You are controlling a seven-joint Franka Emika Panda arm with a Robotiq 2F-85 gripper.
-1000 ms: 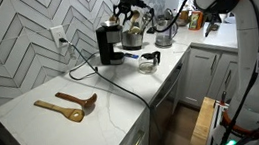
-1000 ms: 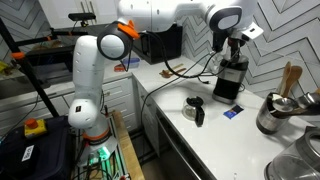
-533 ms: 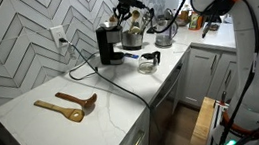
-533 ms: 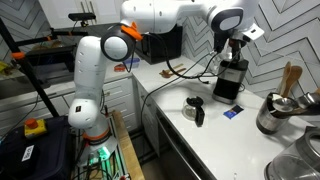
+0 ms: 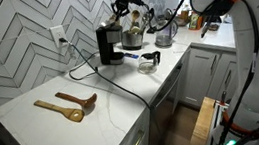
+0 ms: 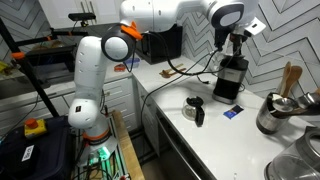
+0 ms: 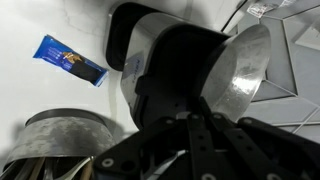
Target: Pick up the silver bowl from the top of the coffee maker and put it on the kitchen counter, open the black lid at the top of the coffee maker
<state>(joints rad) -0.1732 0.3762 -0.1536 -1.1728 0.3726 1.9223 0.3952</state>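
With end effector (image 7: 197, 119) seemingly clenched on silver bowl (image 7: 246, 72), lift clear of coffee maker (image 6: 231, 78) directly below, keep grip firm, then lower to desk (image 6: 232, 142) alongside.

Silver bowl (image 7: 246, 70): shiny, tilted, right side of wrist view, above black coffee maker (image 5: 112, 45). Maker upright on white table (image 5: 37, 135), upper centre.
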